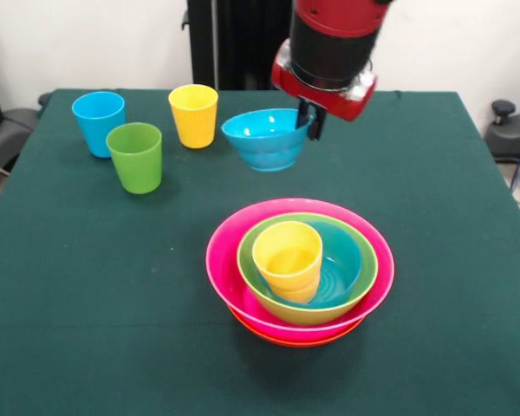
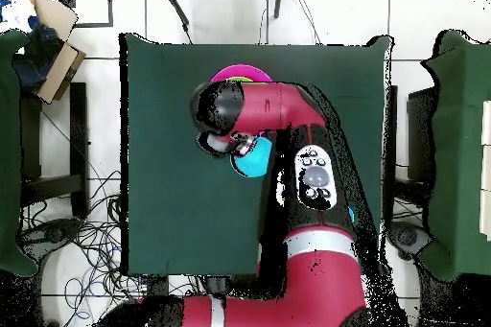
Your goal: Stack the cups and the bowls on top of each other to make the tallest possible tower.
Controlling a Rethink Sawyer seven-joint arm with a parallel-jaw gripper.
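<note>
Front view first, since that's where we can actually see stuff: the green table [image 1: 87, 286] has a nested stack sitting near the middle-front, with the wide orange bowl [image 1: 286, 336] at the very bottom (only a thin rim of it peeks out), the big pink bowl [image 1: 221, 260] inside that, the lime green bowl [image 1: 312, 314] inside the pink one, and a teal-blue bowl [image 1: 347, 264] nested in the lime one. On top of all that, the squat yellow-orange cup [image 1: 288, 260] sits upright in the blue bowl, leaning toward its left side. Further back we've got three cups standing upright on the table: the light blue cup [image 1: 98, 122] at far left, the green cup [image 1: 136, 157] just beside and in front of it, and the yellow cup [image 1: 193, 115] a bit to the right, apart from the others. The other blue bowl [image 1: 267, 139] is right of the yellow cup, upright, and the gripper [image 1: 310, 119] hangs at its right rim, with one dark finger against the edge. The jaws are clamped on that rim. Overhead view doesn't help much: the red arm [image 2: 316, 189] covers much of the table's right side, with just a bit of blue bowl and pink rim showing.
</note>
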